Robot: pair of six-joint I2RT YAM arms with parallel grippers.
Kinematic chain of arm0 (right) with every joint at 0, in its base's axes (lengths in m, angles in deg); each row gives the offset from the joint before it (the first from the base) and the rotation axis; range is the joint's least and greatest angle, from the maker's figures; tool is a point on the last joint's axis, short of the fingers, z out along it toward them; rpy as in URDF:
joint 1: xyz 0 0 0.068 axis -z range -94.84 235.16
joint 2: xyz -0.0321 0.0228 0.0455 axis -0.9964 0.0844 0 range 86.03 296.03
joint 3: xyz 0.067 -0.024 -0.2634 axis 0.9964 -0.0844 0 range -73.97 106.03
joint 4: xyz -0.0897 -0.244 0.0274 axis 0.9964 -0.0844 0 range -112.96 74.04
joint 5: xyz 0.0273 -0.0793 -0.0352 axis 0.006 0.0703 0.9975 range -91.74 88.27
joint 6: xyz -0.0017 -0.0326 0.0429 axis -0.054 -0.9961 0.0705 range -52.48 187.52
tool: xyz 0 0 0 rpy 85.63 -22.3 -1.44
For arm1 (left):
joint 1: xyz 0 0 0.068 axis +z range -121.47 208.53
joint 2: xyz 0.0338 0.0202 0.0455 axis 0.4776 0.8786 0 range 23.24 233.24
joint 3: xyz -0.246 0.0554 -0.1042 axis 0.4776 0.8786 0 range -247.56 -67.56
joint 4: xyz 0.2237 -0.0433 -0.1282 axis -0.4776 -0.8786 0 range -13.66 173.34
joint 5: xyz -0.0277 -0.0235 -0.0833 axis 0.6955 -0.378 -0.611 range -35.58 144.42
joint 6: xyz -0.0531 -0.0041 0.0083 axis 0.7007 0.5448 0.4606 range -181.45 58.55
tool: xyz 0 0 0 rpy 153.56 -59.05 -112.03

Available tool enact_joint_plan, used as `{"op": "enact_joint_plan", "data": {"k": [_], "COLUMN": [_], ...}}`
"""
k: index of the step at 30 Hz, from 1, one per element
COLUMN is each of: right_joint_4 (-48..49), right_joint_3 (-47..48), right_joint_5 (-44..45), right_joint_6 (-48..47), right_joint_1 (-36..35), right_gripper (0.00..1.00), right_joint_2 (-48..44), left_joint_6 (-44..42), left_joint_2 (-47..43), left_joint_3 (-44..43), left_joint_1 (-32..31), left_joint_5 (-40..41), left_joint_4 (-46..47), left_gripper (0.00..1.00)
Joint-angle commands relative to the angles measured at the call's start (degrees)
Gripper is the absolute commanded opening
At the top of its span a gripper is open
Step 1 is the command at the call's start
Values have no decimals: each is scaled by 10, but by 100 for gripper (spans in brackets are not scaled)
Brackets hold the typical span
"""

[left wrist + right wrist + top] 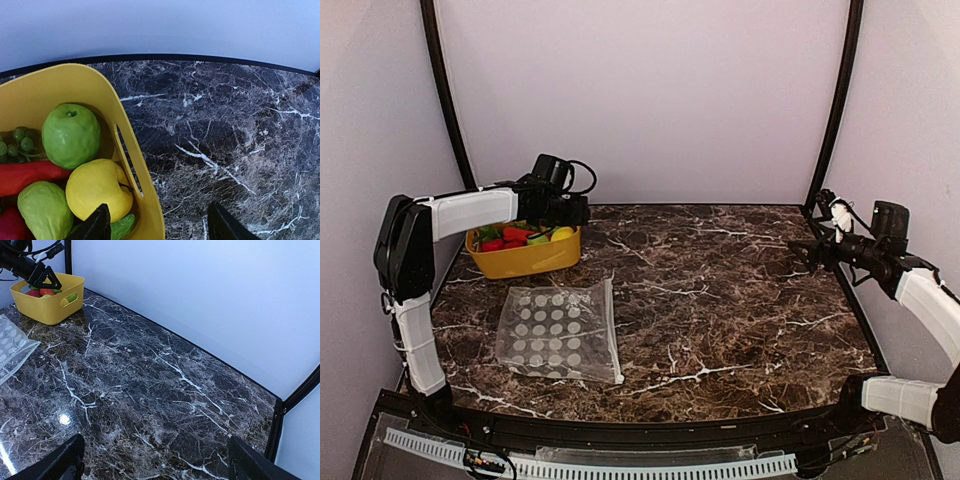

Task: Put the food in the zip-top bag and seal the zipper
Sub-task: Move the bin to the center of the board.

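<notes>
1. Took yellow bin [525, 262] as landmark; found standing at the far left of the dark marbled desk [740, 300], close to the back wall.
2. Found the food [75, 170] heaped inside the bin: green apple [70, 135] uppermost, yellow lemon [97, 190] against the bin's right wall, bunch of green grapes [17, 142] left of the apple, long red piece [25, 177] under the apple, and a second green fruit [42, 210] beside the lemon.
3. Located left end effector [160, 227] above the bin's right wall, spread wide and gripping nothing. Noted one fingertip [97, 225] over the lemon inside the bin, the other outside over bare desk.
4. Located zip-top bag [560, 330] lying flat on the desk just in front of the bin, not touching it, white dots facing up.
5. Traced zipper [614, 335] as a whitish strip along the bag's edge that faces rightward, away from the bin's side of the desk; cannot tell whether pressed shut.
6. Located right end effector [157, 465] well apart from the bin, across the desk to its right, held above the surface, fingers wide apart and holding nothing.
</notes>
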Motion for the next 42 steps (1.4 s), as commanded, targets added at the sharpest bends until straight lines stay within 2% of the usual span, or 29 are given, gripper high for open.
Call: {"op": "enact_joint_plan", "data": {"k": [1, 7, 12, 19, 26, 42], "right_joint_4": [-2, -9, -13, -14, -14, -11], "right_joint_3": [-10, -7, -5, -6, -6, -5], "right_joint_5": [-10, -13, -12, -10, -4, 16], "right_joint_6": [-16, -23, -26, -27, -27, -27], "right_joint_1": [-2, -4, -5, -5, -5, -4], "right_gripper": [95, 95, 95, 94, 94, 94], "right_joint_2": [-4, 12, 13, 7, 1, -17], "left_joint_6": [29, 39, 34, 28, 5, -35], "left_joint_2": [12, 34, 50, 77, 93, 140], "left_joint_3": [-21, -27, -42, -89, -121, -185], "left_joint_1": [-5, -16, -29, -46, -81, -258], "left_joint_5": [24, 16, 8, 8, 3, -15], "left_joint_4": [-38, -38, -39, -70, -80, -110], "left_gripper": [62, 46, 37, 33, 23, 19]}}
